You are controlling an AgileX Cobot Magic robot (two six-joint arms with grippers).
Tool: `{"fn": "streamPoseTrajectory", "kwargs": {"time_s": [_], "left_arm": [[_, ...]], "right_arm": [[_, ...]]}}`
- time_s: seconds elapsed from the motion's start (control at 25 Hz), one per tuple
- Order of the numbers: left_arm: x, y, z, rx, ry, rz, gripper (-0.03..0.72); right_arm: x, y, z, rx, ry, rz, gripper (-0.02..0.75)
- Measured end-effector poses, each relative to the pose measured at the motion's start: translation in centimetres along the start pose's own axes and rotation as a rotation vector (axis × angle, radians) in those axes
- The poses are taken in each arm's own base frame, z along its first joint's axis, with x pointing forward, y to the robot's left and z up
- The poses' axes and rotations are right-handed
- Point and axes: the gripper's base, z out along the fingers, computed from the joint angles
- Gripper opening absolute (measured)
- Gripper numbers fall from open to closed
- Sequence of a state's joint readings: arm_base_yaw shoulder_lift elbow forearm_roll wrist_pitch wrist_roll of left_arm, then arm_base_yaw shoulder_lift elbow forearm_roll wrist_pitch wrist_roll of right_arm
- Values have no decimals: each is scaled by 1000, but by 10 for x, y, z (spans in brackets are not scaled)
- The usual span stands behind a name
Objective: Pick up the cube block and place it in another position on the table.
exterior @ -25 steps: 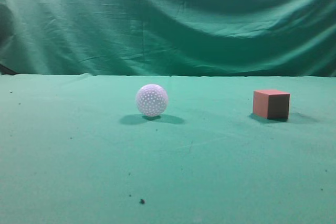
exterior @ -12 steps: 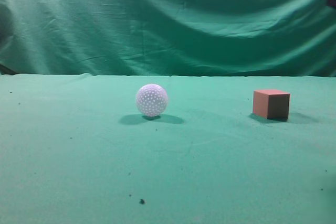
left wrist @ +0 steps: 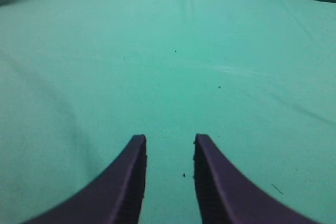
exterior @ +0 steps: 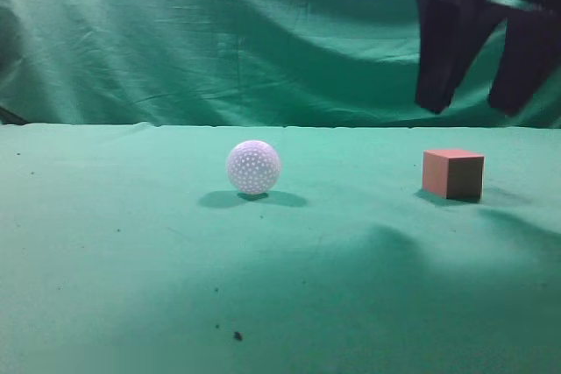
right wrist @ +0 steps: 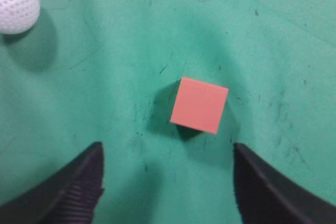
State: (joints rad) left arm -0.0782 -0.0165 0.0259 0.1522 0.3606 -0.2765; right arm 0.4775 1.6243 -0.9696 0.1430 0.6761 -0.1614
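The salmon-red cube block (exterior: 452, 173) rests on the teal-green table (exterior: 131, 286) at the right. My right gripper (exterior: 469, 107) hangs open above it, dark fingers spread wide, clear of the block. In the right wrist view the cube block (right wrist: 199, 104) lies on the cloth just ahead of the open right gripper (right wrist: 168, 153), between the lines of its fingers. My left gripper (left wrist: 169, 141) is open and empty over bare cloth; it is out of sight in the exterior view.
A white dimpled ball (exterior: 253, 166) sits on the table left of the block; it also shows at the top left of the right wrist view (right wrist: 16, 3). A wrinkled green curtain (exterior: 263, 32) hangs behind. Dark specks (exterior: 237, 335) dot the cloth.
My right gripper has come into the exterior view from the upper right and now hangs above the cube block, casting shadow on the cloth. Block and ball have not moved.
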Motion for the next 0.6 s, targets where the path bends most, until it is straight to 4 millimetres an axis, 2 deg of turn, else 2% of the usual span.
{"fn": "streamPoseTrajectory", "kwargs": {"time_s": [0.2,0.36,0.4,0.6], "left_arm": [[0,0,0,0,0,0,262],[0,0,0,0,0,0,262],[0,0,0,0,0,0,262],[0,0,0,0,0,0,262]], "right_arm": [[-3,-5,32,22,28,45,573],[-5,-7,45,25,40,49,255],[-6,-7,45,26,37,47,216],[-31,-16,31,40,-51,83,220]]}}
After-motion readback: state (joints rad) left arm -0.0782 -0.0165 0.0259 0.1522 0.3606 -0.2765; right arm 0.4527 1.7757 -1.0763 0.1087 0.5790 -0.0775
